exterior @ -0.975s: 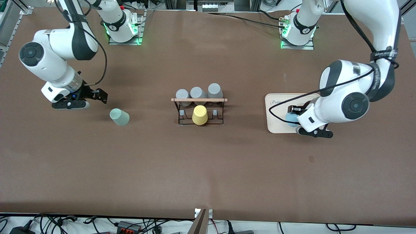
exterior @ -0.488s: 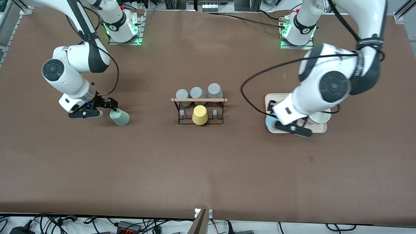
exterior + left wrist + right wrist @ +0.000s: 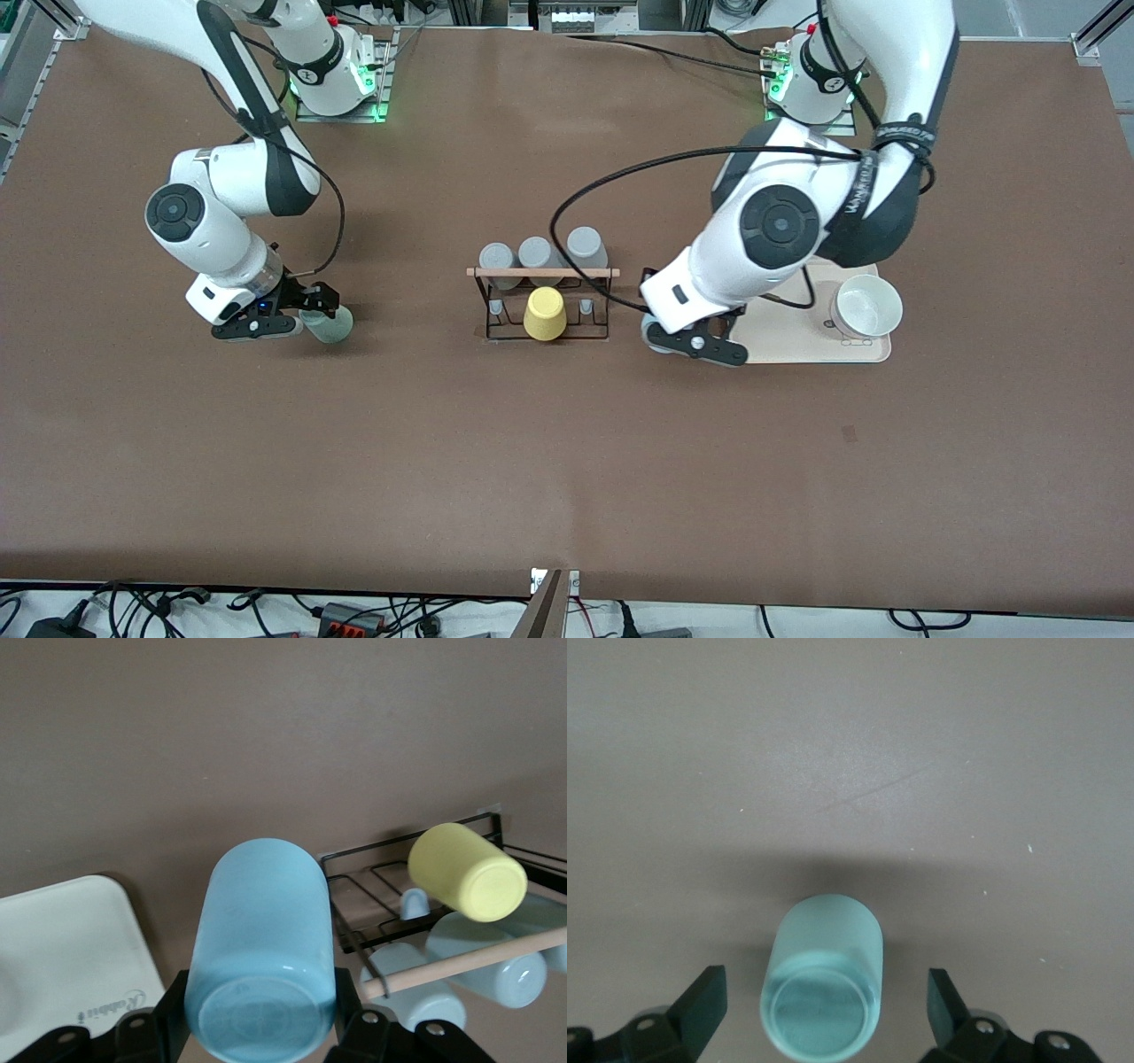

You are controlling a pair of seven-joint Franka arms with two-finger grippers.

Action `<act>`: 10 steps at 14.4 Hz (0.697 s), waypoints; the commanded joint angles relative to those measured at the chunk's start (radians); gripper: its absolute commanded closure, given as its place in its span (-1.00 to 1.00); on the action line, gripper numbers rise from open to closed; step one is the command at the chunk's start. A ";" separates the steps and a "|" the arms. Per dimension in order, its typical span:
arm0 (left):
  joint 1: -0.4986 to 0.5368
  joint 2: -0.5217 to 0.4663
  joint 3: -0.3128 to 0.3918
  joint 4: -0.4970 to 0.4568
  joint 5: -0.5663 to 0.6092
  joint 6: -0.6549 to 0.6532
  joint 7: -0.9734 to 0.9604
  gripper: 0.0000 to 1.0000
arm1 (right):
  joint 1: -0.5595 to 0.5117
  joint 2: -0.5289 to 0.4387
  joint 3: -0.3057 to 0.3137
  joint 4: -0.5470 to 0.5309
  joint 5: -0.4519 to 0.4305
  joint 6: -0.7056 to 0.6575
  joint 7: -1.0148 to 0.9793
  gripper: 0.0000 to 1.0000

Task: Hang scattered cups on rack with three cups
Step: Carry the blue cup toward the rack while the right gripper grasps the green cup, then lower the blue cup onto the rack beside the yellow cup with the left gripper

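The pale mint-green cup (image 3: 331, 326) stands on the table toward the right arm's end. My right gripper (image 3: 310, 315) is open and straddles it; in the right wrist view the cup (image 3: 824, 979) sits between the fingers (image 3: 700, 1003) with a gap on each side. My left gripper (image 3: 678, 337) is shut on the light blue cup (image 3: 261, 943) and holds it over the table between the rack (image 3: 542, 332) and the cream tray. In the front view the arm hides most of that cup. The black wire rack with its wooden rod (image 3: 542, 272) also shows in the left wrist view (image 3: 372, 877).
A yellow cup (image 3: 544, 314) hangs on the rack's nearer side, and three grey cups (image 3: 536, 252) on its farther side. The cream tray (image 3: 815, 347) lies toward the left arm's end with a white bowl (image 3: 866, 306) on it.
My left arm lifted the light blue cup off the cream tray and carried it toward the rack. My right gripper moved up to the mint-green cup and now straddles it.
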 commanded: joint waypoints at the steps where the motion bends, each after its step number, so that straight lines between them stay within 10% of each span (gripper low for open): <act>1: -0.052 0.051 0.012 0.087 -0.016 -0.026 -0.097 0.57 | 0.011 0.045 -0.003 0.015 0.011 0.032 0.003 -1.00; 10: -0.151 0.114 0.012 0.124 -0.018 -0.012 -0.254 0.57 | 0.019 0.046 -0.003 -0.002 0.011 0.032 0.000 -1.00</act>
